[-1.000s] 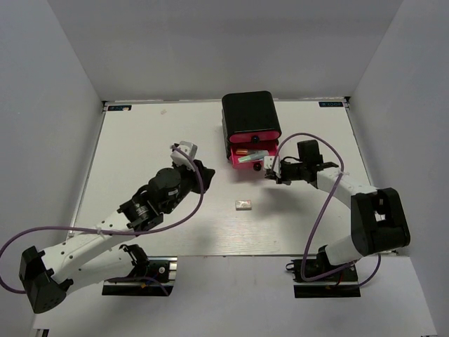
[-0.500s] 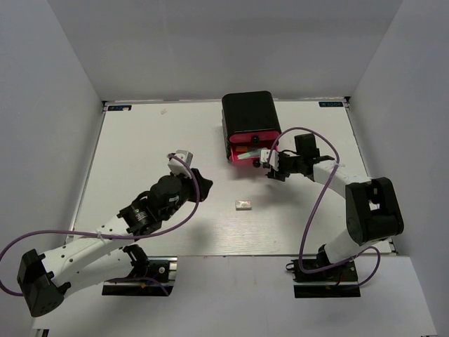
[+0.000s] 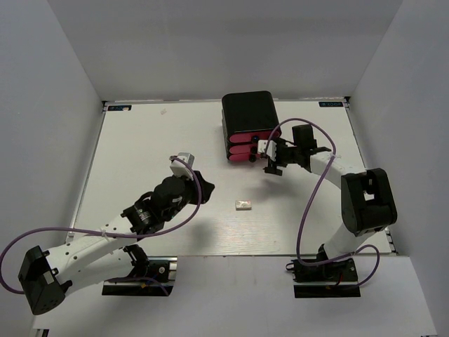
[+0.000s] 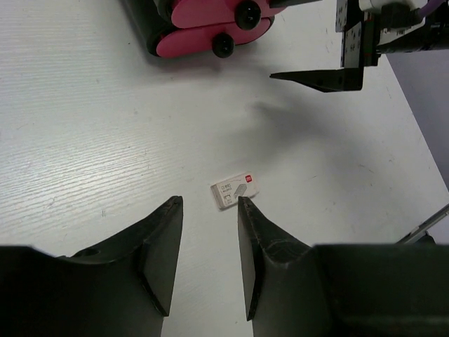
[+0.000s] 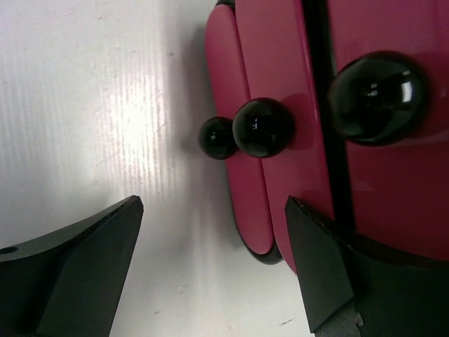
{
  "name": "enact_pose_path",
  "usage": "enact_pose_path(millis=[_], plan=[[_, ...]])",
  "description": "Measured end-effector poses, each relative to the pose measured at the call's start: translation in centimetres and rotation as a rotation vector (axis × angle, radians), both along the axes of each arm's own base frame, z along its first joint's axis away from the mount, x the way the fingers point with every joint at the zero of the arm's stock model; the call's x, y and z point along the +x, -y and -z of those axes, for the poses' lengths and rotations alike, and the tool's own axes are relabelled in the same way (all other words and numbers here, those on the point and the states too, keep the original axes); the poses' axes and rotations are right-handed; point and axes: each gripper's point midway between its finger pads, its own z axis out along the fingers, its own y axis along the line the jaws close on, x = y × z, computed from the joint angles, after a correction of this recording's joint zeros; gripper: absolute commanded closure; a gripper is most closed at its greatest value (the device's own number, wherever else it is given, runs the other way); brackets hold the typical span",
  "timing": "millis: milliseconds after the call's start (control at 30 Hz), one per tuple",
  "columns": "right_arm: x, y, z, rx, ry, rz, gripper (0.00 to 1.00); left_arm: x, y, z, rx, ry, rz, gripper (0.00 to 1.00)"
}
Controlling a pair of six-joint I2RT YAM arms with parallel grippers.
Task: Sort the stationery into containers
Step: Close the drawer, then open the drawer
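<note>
one white eraser (image 3: 243, 205) is seen lying flat on the white table (image 3: 140, 140), near the middle and well apart from the black cabinet (image 3: 247, 111), which is set at the far edge, right of centre. three pink drawers (image 3: 245, 149) are stacked in the cabinet's near face, each fitted with a round black knob (image 5: 263, 128), and all three fronts appear pushed in. the left gripper (image 4: 208, 202) is held high just left of the eraser, its fingers moderately spread with nothing between them. in the left wrist view the eraser lies just beyond one fingertip, untouched. the right gripper (image 5: 214, 203) is held just near and right of the drawer fronts, its fingers spread wide and empty. the two lower knobs are framed between them, and no contact is shown.
</note>
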Motion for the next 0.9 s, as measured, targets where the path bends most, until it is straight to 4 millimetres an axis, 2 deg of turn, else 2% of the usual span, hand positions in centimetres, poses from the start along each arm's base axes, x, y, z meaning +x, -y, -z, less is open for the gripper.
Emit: enact_pose_path(millis=[167,433,567,667,700,800,900], plan=[[1.0,-0.2,-0.6,0.002,0.017,0.002,0.1,0.0,0.3,0.2,-0.014,-0.005,0.005,0.5],[0.9,-0.2,-0.5,-0.001,0.015,-0.009,0.12,-0.1,0.9,1.1,-0.026,-0.028,0.022,0.49],[-0.9,-0.2,-1.4,0.011,0.011,-0.042,0.21,0.4,2.1,2.0,-0.03,-0.04,0.035,0.62],[-3.8,-0.1,-2.9,0.036,0.016,-0.074,0.38,1.0,3.4,3.1,-0.042,-0.062,0.045,0.7],[-4.6,0.0,-3.3,0.046,0.025,-0.082,0.6,1.2,4.0,3.5,-0.052,-0.071,0.047,0.72],[-7.4,0.3,-3.4,0.069,0.002,-0.088,0.99,2.0,5.9,5.0,-0.09,-0.099,0.051,0.78],[-9.5,0.9,-2.5,0.079,-0.067,-0.048,1.0,3.0,7.9,7.3,-0.113,-0.149,0.052,0.83]])
